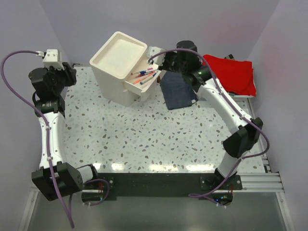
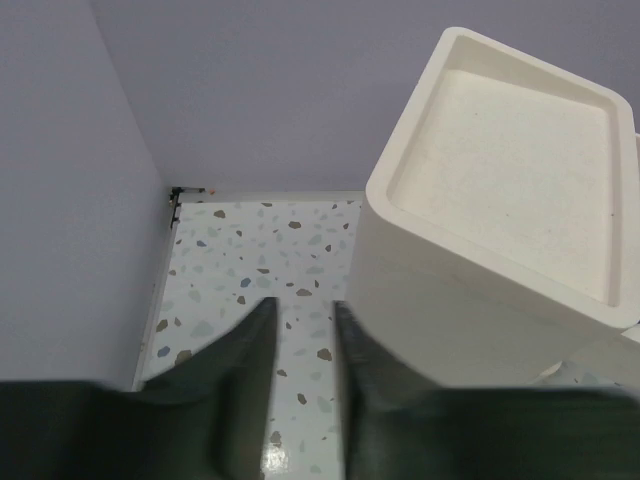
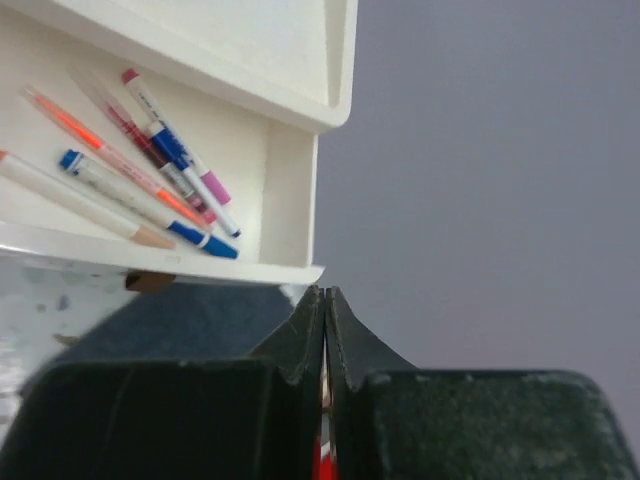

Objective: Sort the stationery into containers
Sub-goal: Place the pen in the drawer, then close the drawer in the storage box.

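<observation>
Pale lilac walls [image 1: 159, 19] are closing in the table [image 1: 144, 139] on three sides, and its white top, speckled with grey and brown chips, is catching the ceiling light near the front edge. Along that edge a black rail [image 1: 154, 184] is carrying both arm bases, with purple cables [image 1: 12, 91] looping off to the left.

At the far left the left gripper [image 2: 302, 310] is hanging over the speckled surface, pointing toward the back corner. Its fingers are standing apart with only bare table showing between them, so it is open and holding nothing. Just to its right the cream-white drawer unit [image 1: 113, 89] is sitting at an angle, its tray top [image 1: 103, 54] bare.

The unit's top drawer [image 3: 288, 195] is standing open toward the right, and the pens [image 3: 160, 165] are lying inside it in a loose fan: orange, pink, purple and blue-capped ones.

Right beside that drawer's end the right gripper [image 3: 325, 297] is hovering with its fingers pressed flat together, gripping nothing I can make out. Below it a dark blue cloth [image 1: 178, 91] is lying on the table, and further right a red cloth [image 1: 233, 72] is spreading out by the wall.
</observation>
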Action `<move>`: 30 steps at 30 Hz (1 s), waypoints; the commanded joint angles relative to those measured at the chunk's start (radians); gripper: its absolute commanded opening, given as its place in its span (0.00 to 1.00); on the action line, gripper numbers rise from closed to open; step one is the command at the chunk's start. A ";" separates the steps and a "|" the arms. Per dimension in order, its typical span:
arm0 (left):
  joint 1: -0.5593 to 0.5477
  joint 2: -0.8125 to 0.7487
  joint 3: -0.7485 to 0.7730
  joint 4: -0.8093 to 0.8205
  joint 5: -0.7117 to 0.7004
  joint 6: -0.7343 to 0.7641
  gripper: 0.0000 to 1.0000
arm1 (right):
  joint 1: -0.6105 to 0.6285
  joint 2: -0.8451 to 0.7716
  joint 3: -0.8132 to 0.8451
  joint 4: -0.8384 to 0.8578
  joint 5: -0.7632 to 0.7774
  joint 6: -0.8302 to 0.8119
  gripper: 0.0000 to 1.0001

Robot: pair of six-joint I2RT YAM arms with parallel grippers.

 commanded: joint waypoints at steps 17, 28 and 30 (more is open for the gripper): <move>0.060 0.532 0.278 0.344 0.288 -0.355 0.00 | -0.194 0.124 -0.107 0.055 -0.163 0.879 0.00; 0.068 0.703 0.282 0.450 0.365 -0.439 0.00 | -0.182 0.233 -0.015 0.095 -0.197 0.932 0.00; 0.068 0.719 0.288 0.450 0.367 -0.435 0.00 | -0.176 0.256 0.011 0.092 -0.196 0.934 0.00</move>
